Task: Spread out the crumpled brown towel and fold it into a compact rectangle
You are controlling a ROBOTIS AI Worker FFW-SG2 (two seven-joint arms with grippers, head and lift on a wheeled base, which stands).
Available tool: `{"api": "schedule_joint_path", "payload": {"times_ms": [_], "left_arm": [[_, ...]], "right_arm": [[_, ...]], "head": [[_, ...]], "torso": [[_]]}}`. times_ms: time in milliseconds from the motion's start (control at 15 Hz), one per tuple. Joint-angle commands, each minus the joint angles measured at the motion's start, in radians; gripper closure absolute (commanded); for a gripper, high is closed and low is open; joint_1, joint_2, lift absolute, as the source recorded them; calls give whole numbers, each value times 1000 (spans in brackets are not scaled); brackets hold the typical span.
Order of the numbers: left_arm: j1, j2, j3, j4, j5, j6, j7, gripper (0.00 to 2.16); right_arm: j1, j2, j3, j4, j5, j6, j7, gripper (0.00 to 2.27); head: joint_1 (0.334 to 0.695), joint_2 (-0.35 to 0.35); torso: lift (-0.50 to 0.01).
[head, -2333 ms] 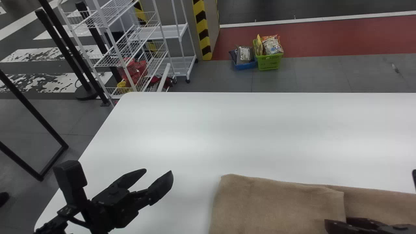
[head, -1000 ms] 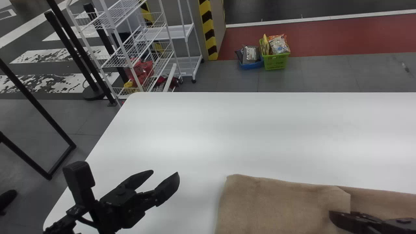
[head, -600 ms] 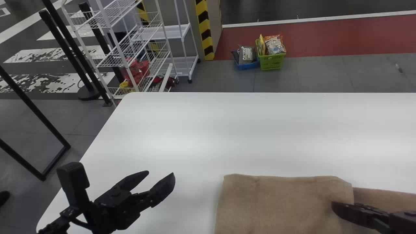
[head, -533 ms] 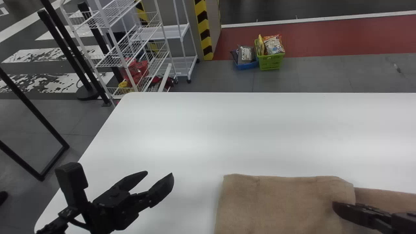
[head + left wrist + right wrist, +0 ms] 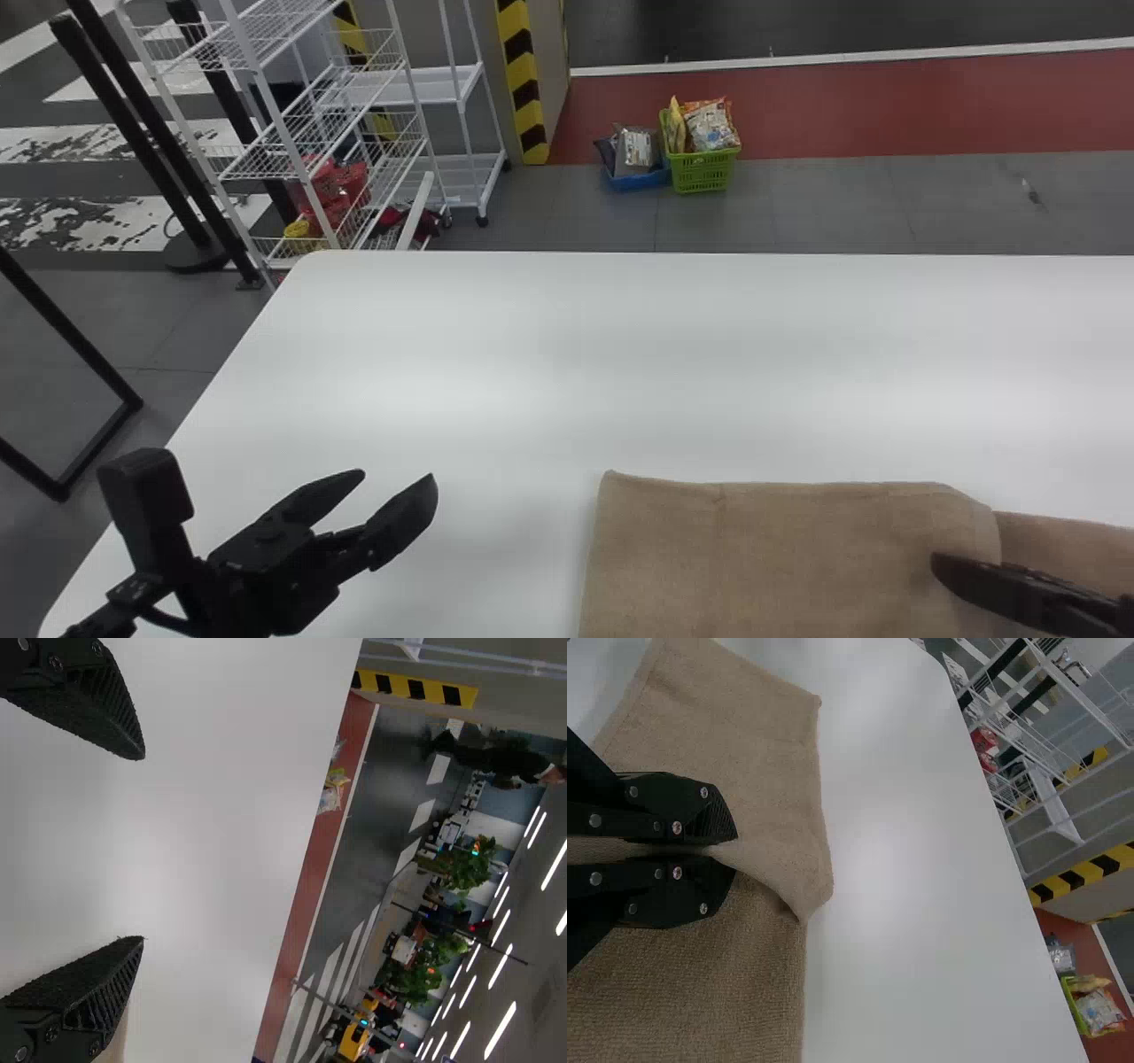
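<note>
Head view has the towel (image 5: 780, 554) running lengthwise left to right.

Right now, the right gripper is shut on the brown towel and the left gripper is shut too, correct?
Not quite: the left gripper is open, its fingers well apart, as the left wrist view shows. The right gripper is indeed shut on the brown towel.

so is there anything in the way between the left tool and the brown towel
Nothing visible stands between the left tool and the brown towel; the white tabletop runs from one to the other. The right tool is shut on the towel's folded-over layer, outside that gap.
</note>
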Motion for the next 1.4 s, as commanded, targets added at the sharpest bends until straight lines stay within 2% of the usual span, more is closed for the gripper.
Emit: {"api": "schedule_joint_path", "payload": {"times_ms": [0, 467, 933, 1333], "left_arm": [[0, -3, 0, 0, 0, 0, 2, 76], [-1, -3, -1, -5, -1, 0, 3, 76], [-1, -3, -12, -8, -5, 0, 3, 73], [-1, -3, -21, -8, -11, 0, 3, 76]], "right_arm": [[9, 1, -40, -16, -14, 6, 1, 1058], [10, 1, -180, -41, -85, 49, 19, 1058], [7, 1, -286, -33, -96, 46, 39, 1058], [-16, 1, -316, -33, -151, 58, 41, 1058]], "head": [[695, 173], [695, 108], [695, 52], [695, -2]], "torso": [[-127], [-127], [-127], [-127]]}}
